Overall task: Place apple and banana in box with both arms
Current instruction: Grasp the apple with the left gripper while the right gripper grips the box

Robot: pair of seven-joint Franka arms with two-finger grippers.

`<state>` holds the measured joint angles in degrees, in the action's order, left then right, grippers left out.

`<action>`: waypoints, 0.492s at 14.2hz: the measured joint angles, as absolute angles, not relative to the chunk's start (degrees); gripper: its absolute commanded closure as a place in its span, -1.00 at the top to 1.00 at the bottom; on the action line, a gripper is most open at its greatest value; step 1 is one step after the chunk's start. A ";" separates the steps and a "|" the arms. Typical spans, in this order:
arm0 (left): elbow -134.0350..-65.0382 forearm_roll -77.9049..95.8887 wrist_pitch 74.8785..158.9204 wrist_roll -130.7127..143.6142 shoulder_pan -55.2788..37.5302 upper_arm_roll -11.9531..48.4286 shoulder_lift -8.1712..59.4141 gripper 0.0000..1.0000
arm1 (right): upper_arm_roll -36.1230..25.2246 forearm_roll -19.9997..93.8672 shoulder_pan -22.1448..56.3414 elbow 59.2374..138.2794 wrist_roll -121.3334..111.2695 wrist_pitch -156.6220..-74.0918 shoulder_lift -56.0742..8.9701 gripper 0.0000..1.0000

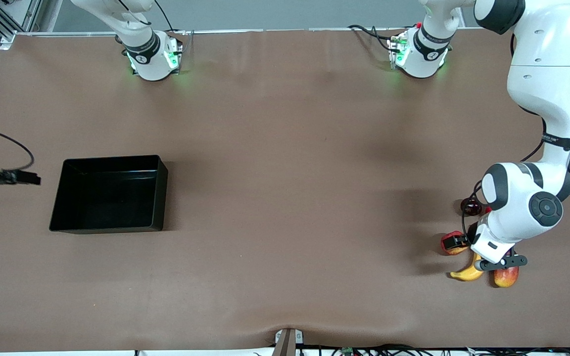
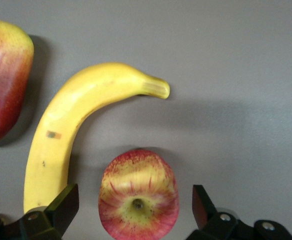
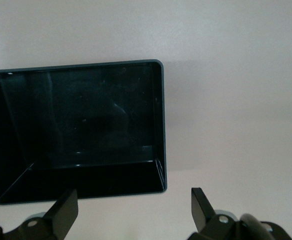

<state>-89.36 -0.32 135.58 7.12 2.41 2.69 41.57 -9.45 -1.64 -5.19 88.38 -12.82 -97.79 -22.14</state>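
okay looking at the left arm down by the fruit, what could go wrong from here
1. The left hand is open around the apple, and the banana lies right beside one finger. Closing could nudge or pinch the banana.
2. The apple is round and may slip or roll out of a loose grasp.
3. The box sits at the right arm's end of the table, so the carry is long and a weak grip could drop the fruit.

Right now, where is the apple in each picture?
Front view: the apple lies under the left gripper, beside the banana.
Left wrist view: apple between the open fingers, by the banana.
Right wrist view: not in it.
Shared landmark: the banana.
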 measured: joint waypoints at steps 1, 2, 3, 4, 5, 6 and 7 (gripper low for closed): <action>-89.41 -0.32 135.58 7.12 2.51 2.69 41.76 0.35 | -9.47 -1.64 -5.30 88.42 -12.82 -98.50 -24.16 1.00; -89.41 -0.32 135.58 7.12 2.64 2.69 41.90 -0.11 | -9.50 -1.64 -5.59 88.44 -12.84 -99.94 -26.30 1.00; -89.42 -0.32 135.58 7.12 2.76 2.69 41.99 -0.60 | -9.51 -1.64 -5.98 88.45 -13.20 -101.91 -28.29 1.00; -89.42 -0.32 135.58 7.12 2.82 2.69 42.10 -1.00 | -9.52 -1.64 -6.45 88.44 -14.45 -103.91 -29.92 1.00; -89.32 -0.32 135.58 7.12 2.83 2.69 42.05 -1.00 | -9.57 -1.64 -7.07 88.43 -16.67 -105.81 -31.08 1.00; -89.24 -0.32 135.58 7.07 2.82 2.72 42.07 -1.00 | -9.60 -1.64 -7.83 88.42 -19.02 -107.25 -31.87 1.00; -89.16 -0.32 135.58 6.99 2.81 2.76 42.05 -1.00 | -9.61 -1.64 -8.61 88.42 -20.61 -107.86 -32.43 1.00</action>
<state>-89.16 -0.32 135.58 6.99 2.81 2.76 42.05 -9.61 -1.64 -8.61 88.42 -20.61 -107.86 -32.43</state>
